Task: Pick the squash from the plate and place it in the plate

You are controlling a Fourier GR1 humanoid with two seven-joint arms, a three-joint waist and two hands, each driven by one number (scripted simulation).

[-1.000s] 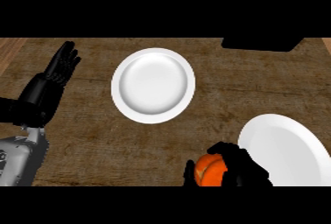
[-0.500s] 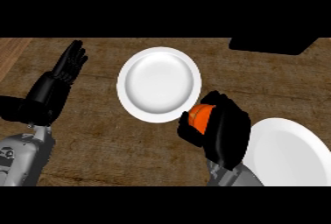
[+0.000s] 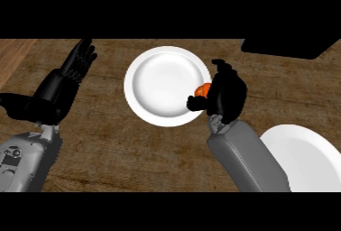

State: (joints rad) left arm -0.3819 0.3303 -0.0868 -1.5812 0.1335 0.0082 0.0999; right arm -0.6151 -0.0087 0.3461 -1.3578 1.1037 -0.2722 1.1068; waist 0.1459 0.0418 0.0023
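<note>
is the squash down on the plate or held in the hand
Held: the right hand curls round the squash at the right rim of the centre plate.

The left hand (image 3: 61,89) and the right hand (image 3: 228,94) are matte black with long segmented fingers. The left forearm (image 3: 23,160) is light grey with small dark recesses. The right forearm (image 3: 248,155) is a plain, darker grey rounded block.

The only view looks steeply down from the robot's head, close over the wooden counter (image 3: 133,149).
</note>
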